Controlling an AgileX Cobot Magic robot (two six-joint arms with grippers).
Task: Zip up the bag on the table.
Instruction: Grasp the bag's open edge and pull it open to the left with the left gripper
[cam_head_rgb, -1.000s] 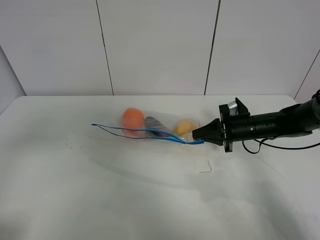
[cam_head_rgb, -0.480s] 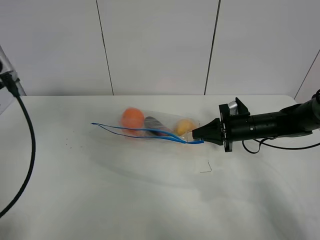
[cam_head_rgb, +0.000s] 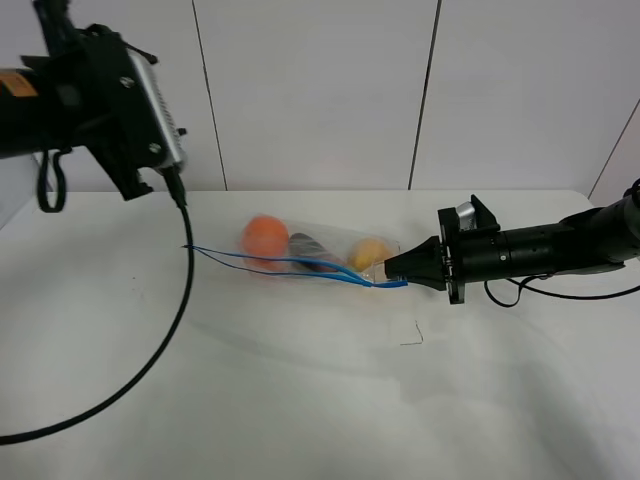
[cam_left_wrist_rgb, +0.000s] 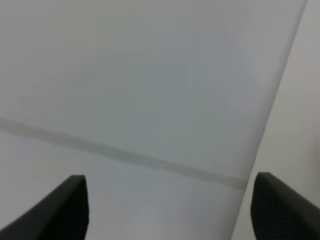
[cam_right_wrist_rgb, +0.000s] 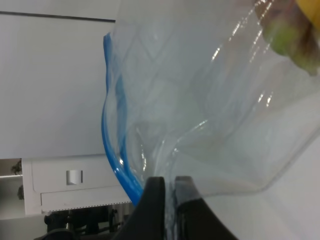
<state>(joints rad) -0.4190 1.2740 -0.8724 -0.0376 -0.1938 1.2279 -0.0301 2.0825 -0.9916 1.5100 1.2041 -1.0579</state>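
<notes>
Crinkly bag (cam_head_rgb: 300, 252) pinched by right end effector (cam_right_wrist_rgb: 169, 186); left end effector (cam_left_wrist_rgb: 170, 210) spread, in wrist and exterior high views.

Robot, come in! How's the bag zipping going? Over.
Right end effector shut on bag corner. Left end effector open, raised high. Blue zipper strip gaping. Black cable hanging by bag.

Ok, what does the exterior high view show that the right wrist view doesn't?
Only exterior high: the raised left arm, plus the orange fruit and a dark item inside the bag. Only right wrist: a white cabinet beyond the bag, and how the right tool pinches the clear plastic beside the blue zipper strip. Both: bag, zipper strip, yellow fruit, right tool.
</notes>
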